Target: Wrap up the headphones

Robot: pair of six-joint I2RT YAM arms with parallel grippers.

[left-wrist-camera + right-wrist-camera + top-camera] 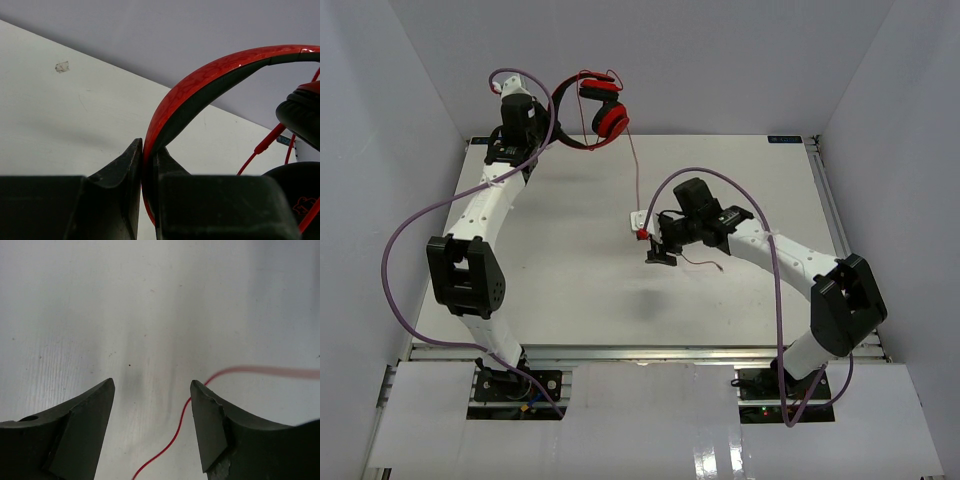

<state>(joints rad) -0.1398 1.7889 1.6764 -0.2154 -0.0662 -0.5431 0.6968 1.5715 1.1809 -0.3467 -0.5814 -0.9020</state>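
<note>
The cable (633,165) hangs from the raised headphones (608,118) just left of centre down to the middle of the table (570,270), a thin line across the way. Bare surface lies left of it and toward the near edge. The right gripper (152,390) stands open, the cable crossing its gap hard by 1 finger. Walls (720,60) close 3 sides.

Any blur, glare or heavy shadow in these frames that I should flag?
Top external: even light, a faint soft shadow on the table, glare on the front panel. Left wrist: the left gripper is a near-black silhouette; the headphones are sharp, with mild sheen. Right wrist: the cable smears pale toward the right edge; soft grey shadow under the open right gripper.
</note>
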